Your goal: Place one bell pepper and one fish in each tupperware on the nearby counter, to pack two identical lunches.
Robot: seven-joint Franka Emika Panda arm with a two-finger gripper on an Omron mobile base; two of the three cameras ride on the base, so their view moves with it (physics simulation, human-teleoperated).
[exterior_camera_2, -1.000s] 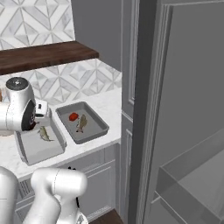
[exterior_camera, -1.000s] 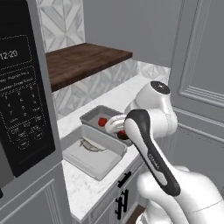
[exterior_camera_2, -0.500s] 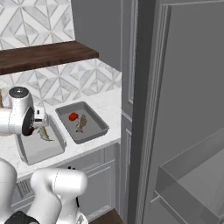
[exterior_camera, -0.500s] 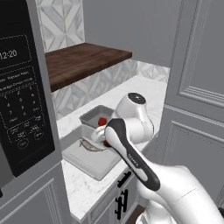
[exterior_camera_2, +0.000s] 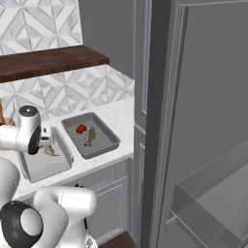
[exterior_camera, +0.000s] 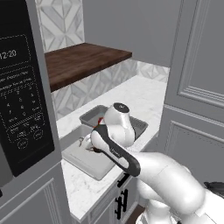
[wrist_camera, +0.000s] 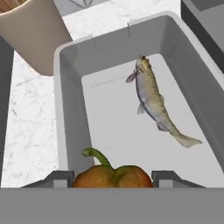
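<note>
Your fingers [wrist_camera: 113, 181] grip a pepper [wrist_camera: 112, 175] over the near container [wrist_camera: 70, 109], where a silver fish [wrist_camera: 153, 102] lies; the far container [exterior_camera_2: 111, 136] holds another pepper [exterior_camera_2: 81, 129] and fish [exterior_camera_2: 90, 136].

Over the last second the arm has been swung leftward, above the near tupperware [exterior_camera_2: 44, 164] and down toward it; the gripper [wrist_camera: 113, 177], with the darker bell pepper [wrist_camera: 112, 174] clasped between its fingers, has been carried from higher up to a lower place over the near container, close to the silver fish [wrist_camera: 154, 102] lying in it; in the left base view the wrist has been brought lower and nearer the microwave [exterior_camera: 22, 87], so that the middle of the far container is now hidden behind it, while the container's right end has come into view; in the right base view the far container has been left fully uncovered.
</note>
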